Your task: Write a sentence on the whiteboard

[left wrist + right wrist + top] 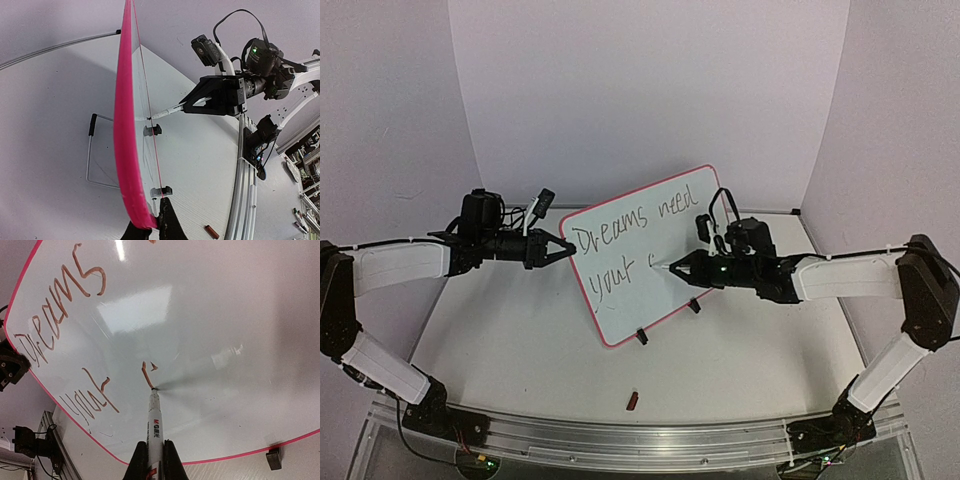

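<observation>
The whiteboard [665, 290], pink-framed, stands tilted on the table's middle, with "Dreams need your" and one started stroke written on it. My left gripper [563, 247] is shut on its left frame edge; the left wrist view shows the pink frame [125, 125] edge-on, pinched between the fingertips of that gripper [157, 220]. My right gripper [674, 266] is shut on a white marker [155, 425]. The marker's tip touches the whiteboard [225, 315] at the end of the newest reddish stroke, with the right gripper [154, 452] at the bottom of the right wrist view.
A red marker cap [632, 401] lies on the table near the front, also visible as the cap [211, 232] in the left wrist view. Two black clip feet [642, 337] hold the board's lower edge. A wire stand [90, 150] sits behind the board. A metal rail [620, 440] runs along the near edge.
</observation>
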`<state>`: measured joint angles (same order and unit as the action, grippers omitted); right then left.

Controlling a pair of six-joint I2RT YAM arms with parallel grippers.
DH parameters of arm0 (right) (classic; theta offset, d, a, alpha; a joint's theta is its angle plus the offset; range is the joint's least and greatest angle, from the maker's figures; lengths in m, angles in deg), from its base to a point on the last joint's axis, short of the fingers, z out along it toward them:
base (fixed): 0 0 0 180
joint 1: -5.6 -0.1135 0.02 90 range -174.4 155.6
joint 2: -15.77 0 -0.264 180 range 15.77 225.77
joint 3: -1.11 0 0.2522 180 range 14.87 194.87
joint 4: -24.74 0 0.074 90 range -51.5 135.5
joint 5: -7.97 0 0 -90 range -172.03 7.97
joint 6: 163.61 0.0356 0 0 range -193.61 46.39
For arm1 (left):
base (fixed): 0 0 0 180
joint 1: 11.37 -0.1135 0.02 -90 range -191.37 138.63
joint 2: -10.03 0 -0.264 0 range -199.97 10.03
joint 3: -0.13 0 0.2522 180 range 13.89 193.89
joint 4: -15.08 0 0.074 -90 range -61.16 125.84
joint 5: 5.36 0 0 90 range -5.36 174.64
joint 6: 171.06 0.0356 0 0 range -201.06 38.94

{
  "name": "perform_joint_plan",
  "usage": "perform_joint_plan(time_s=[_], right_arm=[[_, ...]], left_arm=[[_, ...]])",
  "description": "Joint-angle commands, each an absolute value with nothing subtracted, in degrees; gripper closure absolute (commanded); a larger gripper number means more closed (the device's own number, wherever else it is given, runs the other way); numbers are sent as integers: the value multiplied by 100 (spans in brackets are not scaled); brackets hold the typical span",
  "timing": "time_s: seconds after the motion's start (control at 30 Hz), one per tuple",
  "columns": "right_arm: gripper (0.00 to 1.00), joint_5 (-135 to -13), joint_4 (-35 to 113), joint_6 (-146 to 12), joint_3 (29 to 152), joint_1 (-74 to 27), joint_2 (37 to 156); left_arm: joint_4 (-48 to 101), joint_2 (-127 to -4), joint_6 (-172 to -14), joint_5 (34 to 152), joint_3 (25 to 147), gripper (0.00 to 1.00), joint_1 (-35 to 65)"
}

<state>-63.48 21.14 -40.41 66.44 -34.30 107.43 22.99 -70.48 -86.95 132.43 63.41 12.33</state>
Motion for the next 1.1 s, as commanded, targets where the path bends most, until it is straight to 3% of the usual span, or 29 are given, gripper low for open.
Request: perform_joint_plan(time_s=[0.0,0.37,1.07], right_arm=[[100,-6925,2263,-4134,6638,-3414,10462],[100,-6953,2329,-4274,6784,-3417,10051],[100,-6823,2226,-4405,7337,-3317,10711]], left_arm=[[2726,-7085,-7938,12998,6389,100,1368],[2726,-7068,-7939,12997,6376,100,1368],[2739,-7057,-7928,12993,6378,100,1376]])
